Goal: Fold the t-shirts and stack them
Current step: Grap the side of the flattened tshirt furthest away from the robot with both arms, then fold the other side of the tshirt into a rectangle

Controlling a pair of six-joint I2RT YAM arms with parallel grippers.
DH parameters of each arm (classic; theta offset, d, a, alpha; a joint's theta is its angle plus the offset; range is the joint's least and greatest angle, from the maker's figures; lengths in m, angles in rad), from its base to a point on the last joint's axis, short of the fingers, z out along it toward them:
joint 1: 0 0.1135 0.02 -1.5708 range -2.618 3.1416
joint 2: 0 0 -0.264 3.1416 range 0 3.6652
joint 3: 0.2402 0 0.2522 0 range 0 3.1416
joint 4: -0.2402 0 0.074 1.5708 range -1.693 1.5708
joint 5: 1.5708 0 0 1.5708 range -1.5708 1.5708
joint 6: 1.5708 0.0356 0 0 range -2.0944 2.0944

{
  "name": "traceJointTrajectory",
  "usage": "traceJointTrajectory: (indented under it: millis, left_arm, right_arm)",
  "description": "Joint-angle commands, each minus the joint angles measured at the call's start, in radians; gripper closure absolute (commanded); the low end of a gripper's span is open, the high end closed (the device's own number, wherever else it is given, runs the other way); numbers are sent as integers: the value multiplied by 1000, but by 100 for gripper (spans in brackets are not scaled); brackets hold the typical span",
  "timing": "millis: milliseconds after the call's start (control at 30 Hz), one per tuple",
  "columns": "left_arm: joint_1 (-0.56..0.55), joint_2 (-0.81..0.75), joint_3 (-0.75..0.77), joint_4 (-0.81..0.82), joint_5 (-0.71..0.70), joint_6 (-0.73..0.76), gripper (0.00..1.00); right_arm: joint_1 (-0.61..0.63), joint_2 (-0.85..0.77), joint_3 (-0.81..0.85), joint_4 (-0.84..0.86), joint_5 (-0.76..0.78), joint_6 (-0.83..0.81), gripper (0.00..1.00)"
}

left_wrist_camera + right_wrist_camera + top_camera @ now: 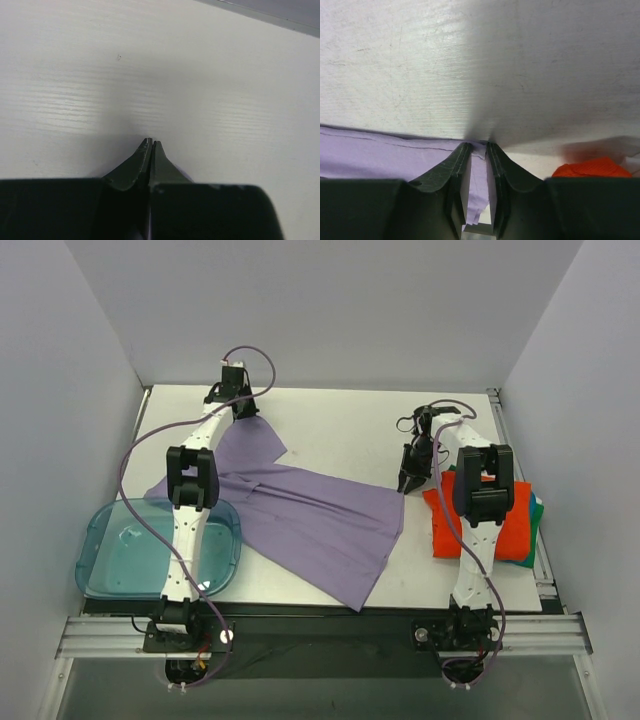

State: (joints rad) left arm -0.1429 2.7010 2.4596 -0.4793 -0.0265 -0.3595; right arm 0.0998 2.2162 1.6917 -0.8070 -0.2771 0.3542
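Tools on the purple shirt (320,520) edges: left tool (150,145) closed, right tool (479,147) pinching hem.

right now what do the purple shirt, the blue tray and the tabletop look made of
Purple shirt: soft matte woven or knit cloth; it lies limp, with creases and a stitched hem.
Blue tray: likely glossy translucent plastic; light glints on it.
Tabletop: white, matte, faintly grained and scuffed; perhaps laminate or painted board.
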Motion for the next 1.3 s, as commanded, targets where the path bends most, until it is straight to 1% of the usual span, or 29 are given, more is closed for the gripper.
traceJointTrajectory:
  millis: [0, 33, 133, 233, 367, 533, 633, 733, 800, 933, 1033, 1067, 1133, 1267]
  left_arm:
    - [-4, 20, 38, -42, -1, -1, 98]
    - [-3, 17, 32, -35, 13, -7, 100]
    - [-1, -3, 15, 5, 26, -24, 100]
    - [5, -23, -8, 68, 92, -62, 100]
    - [12, -49, -25, 198, 145, -130, 100]
    - [26, -35, 9, 300, 197, -214, 100]
    - [34, -21, 21, 361, 217, -268, 100]
    - [46, -7, 7, 438, 238, -354, 100]
    - [55, -1, -2, 513, 249, -406, 100]
    - [68, 17, 21, 588, 264, -478, 100]
    - [86, 39, 29, 681, 278, -564, 100]
    - [91, 40, 30, 697, 280, -579, 100]
    - [106, 45, 30, 731, 296, -617, 100]
    - [132, 36, 9, 787, 355, -648, 100]
  right_arm:
    - [9, 10, 8, -40, 3, -14, 82]
    - [8, 8, 8, -41, 4, -12, 86]
    - [9, 4, 10, -44, 10, -14, 94]
    - [8, 0, 16, -44, 18, -14, 100]
    - [3, -7, 36, -52, 50, -6, 100]
    - [-21, -1, 83, -63, 75, 23, 100]
    - [-40, 16, 135, -75, 81, 38, 100]
    - [-58, 36, 204, -92, 85, 52, 100]
    - [-72, 51, 250, -104, 85, 61, 100]
    - [-98, 76, 328, -119, 81, 86, 100]
    - [-97, 100, 384, -127, 70, 104, 100]
    - [-126, 103, 394, -129, 67, 106, 100]
    - [-132, 111, 424, -127, 50, 111, 100]
    - [-130, 117, 445, -126, 19, 103, 100]
